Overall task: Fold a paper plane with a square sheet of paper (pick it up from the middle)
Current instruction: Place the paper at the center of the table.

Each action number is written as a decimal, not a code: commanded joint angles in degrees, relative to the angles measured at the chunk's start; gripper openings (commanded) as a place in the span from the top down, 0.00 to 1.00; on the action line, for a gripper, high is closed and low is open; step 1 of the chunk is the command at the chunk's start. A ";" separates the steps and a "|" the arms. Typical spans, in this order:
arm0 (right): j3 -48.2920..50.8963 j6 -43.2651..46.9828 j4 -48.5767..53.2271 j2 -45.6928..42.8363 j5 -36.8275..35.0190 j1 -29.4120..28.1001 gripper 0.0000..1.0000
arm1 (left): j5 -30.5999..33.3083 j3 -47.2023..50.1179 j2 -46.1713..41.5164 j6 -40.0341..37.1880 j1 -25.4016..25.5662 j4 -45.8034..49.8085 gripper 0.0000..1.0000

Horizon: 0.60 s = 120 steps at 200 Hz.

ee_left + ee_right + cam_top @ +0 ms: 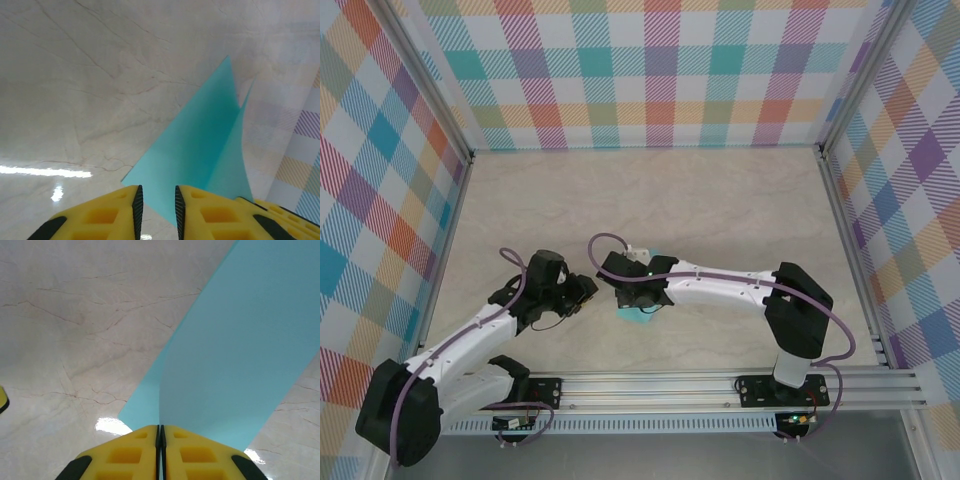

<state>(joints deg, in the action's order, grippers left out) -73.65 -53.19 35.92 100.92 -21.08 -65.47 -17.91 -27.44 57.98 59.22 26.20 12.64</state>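
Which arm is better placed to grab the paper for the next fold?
Probably the left. The right gripper is already shut on the paper and busy holding it. The left gripper is free, jaws slightly apart, with a paper corner right in front of it.

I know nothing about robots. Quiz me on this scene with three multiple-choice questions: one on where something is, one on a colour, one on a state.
1. Where is the paper?
A) against the back wall
B) under the right end effector
C) in the far left corner

2. What colour is the paper?
A) red
B) white
C) turquoise

3. How is the right end effector?
A) wide open
B) shut on the paper
C) shut on nothing

Answers:
1 B: the top view shows it peeking out beneath that end effector.
2 C: both wrist views show turquoise.
3 B: its jaws meet, with the paper rising from between them.
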 commanded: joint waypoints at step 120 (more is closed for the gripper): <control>11.72 -4.03 -10.66 -3.07 3.95 0.16 0.87 | -3.44 -1.97 16.55 0.30 8.91 -12.02 0.89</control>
<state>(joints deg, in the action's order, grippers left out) -63.05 -55.96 27.40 100.42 -17.87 -65.47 -21.45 -27.70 72.86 59.57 33.91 2.61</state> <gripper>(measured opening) 0.126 0.114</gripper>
